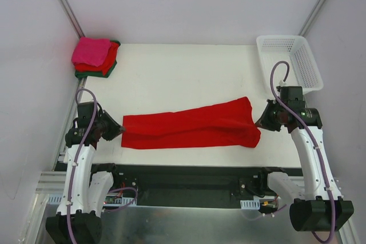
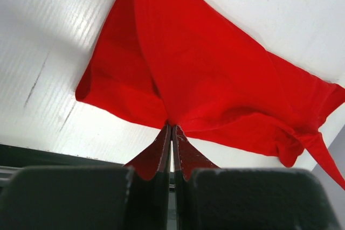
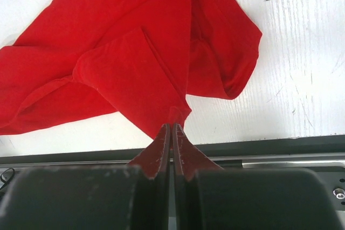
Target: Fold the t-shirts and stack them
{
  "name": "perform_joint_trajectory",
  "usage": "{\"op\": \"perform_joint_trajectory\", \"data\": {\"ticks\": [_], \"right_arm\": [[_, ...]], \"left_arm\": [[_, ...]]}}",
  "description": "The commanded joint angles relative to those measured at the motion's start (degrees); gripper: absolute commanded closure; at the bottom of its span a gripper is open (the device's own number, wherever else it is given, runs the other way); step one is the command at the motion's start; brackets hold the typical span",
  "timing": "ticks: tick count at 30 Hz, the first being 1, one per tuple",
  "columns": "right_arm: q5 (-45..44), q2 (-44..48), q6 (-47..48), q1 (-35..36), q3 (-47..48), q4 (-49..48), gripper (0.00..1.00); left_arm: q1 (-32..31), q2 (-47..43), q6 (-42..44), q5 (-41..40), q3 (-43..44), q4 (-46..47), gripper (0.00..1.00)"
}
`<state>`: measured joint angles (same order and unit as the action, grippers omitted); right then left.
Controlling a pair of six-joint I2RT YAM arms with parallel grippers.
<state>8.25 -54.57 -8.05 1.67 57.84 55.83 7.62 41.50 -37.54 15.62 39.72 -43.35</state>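
A bright red t-shirt (image 1: 191,125) lies stretched left to right across the near half of the white table, folded lengthwise into a long band. My left gripper (image 1: 120,131) is shut on its left end; in the left wrist view the cloth (image 2: 215,74) fans out from the pinched tips (image 2: 172,126). At the right end my right gripper (image 1: 257,122) is shut on the shirt too, the fabric (image 3: 129,63) bunching at the tips (image 3: 171,125). A stack of folded t-shirts (image 1: 95,56) sits at the far left corner, hot pink on top, red and dark green below.
A white plastic lattice basket (image 1: 290,61) stands at the far right corner of the table (image 1: 183,72). Grey walls and metal frame posts close in the sides. A black rail (image 1: 189,178) runs along the near edge between the arm bases.
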Motion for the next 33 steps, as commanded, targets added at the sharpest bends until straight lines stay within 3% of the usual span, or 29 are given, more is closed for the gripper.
{"op": "perform_joint_trajectory", "data": {"ticks": [1,30,33], "right_arm": [[0.4,1.1,-0.8,0.0,-1.2,1.5,0.98],[-1.3,-2.0,-2.6,2.0,-7.5,0.0,0.93],[-1.3,-2.4,-2.6,2.4,-7.7,-0.1,0.89]], "left_arm": [[0.4,-1.9,-3.6,1.4,-1.5,-0.7,1.00],[0.5,-4.2,-13.1,-5.9,-7.4,-1.3,1.00],[0.4,-4.1,-13.5,-6.0,-7.7,-1.3,1.00]]}}
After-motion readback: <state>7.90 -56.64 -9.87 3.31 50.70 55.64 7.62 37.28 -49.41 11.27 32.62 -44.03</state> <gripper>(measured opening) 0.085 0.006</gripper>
